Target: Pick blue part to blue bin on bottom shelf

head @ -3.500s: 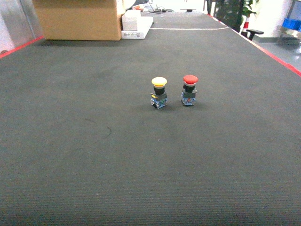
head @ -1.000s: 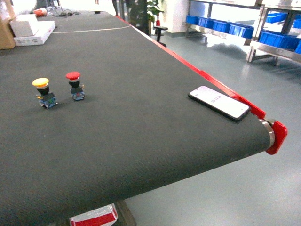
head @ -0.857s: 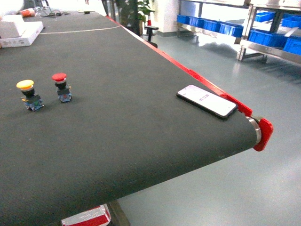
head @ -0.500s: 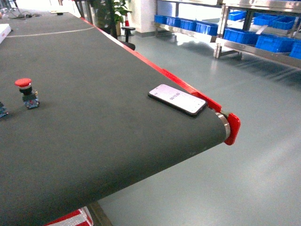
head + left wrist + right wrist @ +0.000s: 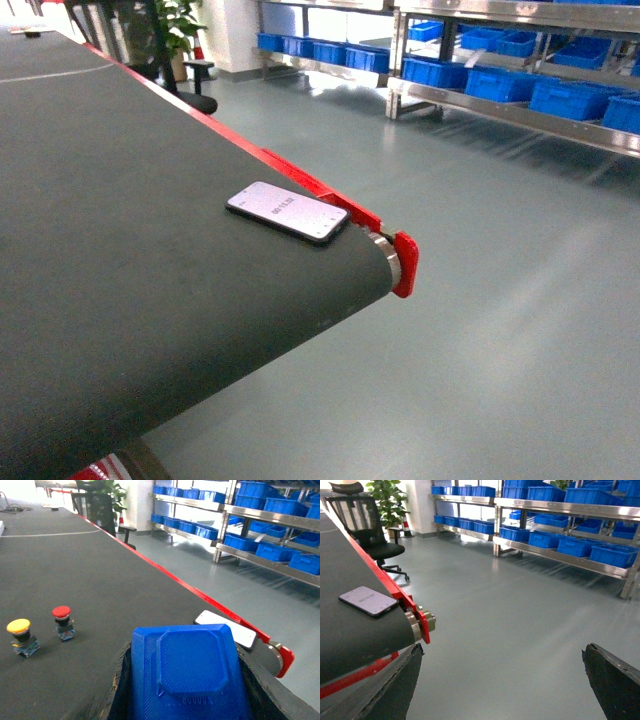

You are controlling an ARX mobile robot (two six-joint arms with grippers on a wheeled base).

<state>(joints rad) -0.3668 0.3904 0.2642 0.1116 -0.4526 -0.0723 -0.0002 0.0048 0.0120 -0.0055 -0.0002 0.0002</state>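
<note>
Head view. Dark conveyor belt (image 5: 120, 230), red-edged, ending in a roller with a red end cap (image 5: 404, 262). A phone (image 5: 288, 211) lies flat near the belt's corner, apart from the task. Beyond a bare stretch of floor, steel shelves (image 5: 520, 110) carry rows of blue bins (image 5: 500, 82); the lowest row is judged the destination, so the camera faces that way. Neither arm shows here.

Left wrist view. The blue part (image 5: 187, 677) fills the lower frame, seated between the dark fingers of the left claw (image 5: 185, 690), which pinches it from both sides; the grip is judged a carrying hold for the trip to the shelves. On the belt behind, a yellow button (image 5: 21, 636) and a red button (image 5: 63, 622) stand upright side by side, not touching, left where they are as non-task items. The phone's corner peeks out just behind the part.

Right wrist view. The right claw (image 5: 502, 690) is spread wide, both dark fingers (image 5: 390, 687) at the frame's bottom corners, nothing between them; judged idle. Phone, roller, an office chair (image 5: 367, 527) and the bin shelves are visible, well apart from the claw.
</note>
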